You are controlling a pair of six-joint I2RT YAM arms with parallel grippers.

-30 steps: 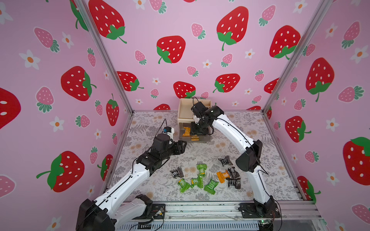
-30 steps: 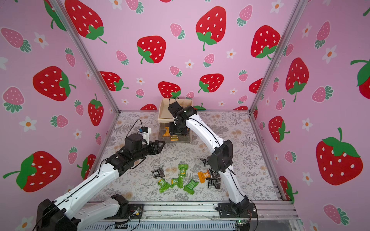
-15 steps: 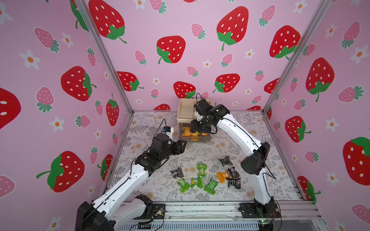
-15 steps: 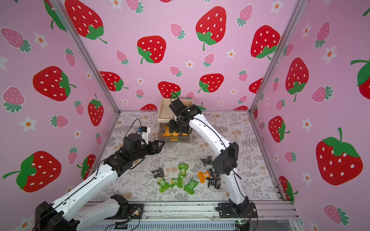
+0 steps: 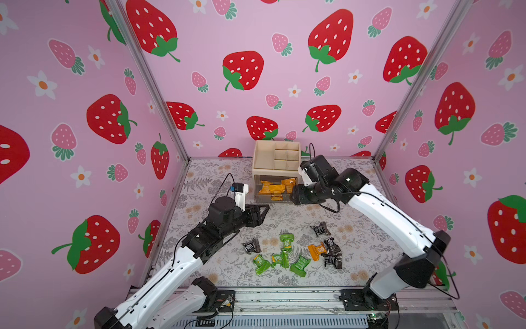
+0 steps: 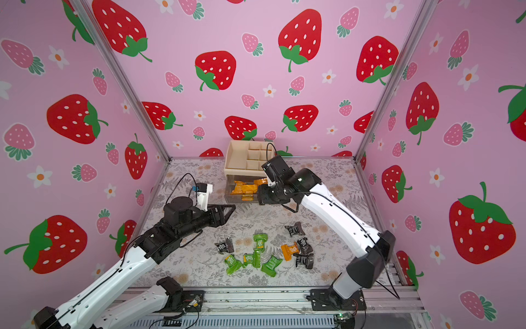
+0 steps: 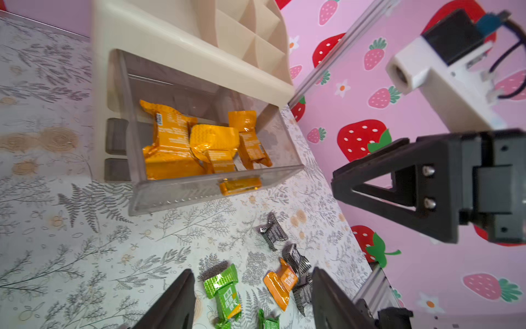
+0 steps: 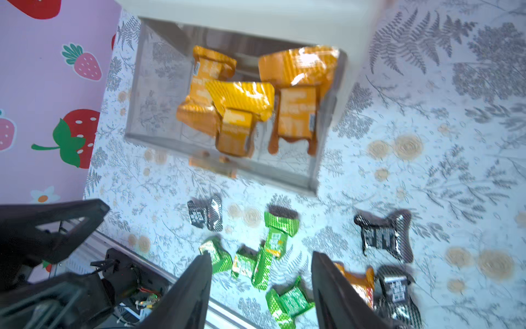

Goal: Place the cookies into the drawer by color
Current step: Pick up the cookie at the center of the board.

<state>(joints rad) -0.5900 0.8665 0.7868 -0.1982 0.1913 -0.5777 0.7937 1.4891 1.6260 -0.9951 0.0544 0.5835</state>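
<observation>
We see the left gripper (image 5: 263, 210) with jaws apart and empty, near the front left of the pulled-out drawer (image 5: 260, 198), which holds orange cookies (image 5: 273, 188). The right gripper (image 5: 293, 197), also apart and empty, hangs just beside the drawer's right front corner. Green, black and one orange loose cookies (image 5: 286, 242) lie on the tabletop (image 5: 355, 228), apart from both grippers.

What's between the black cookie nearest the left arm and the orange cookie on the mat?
A green cookie sits between the black cookie and the orange cookie, apart from both; both top views show it.
</observation>
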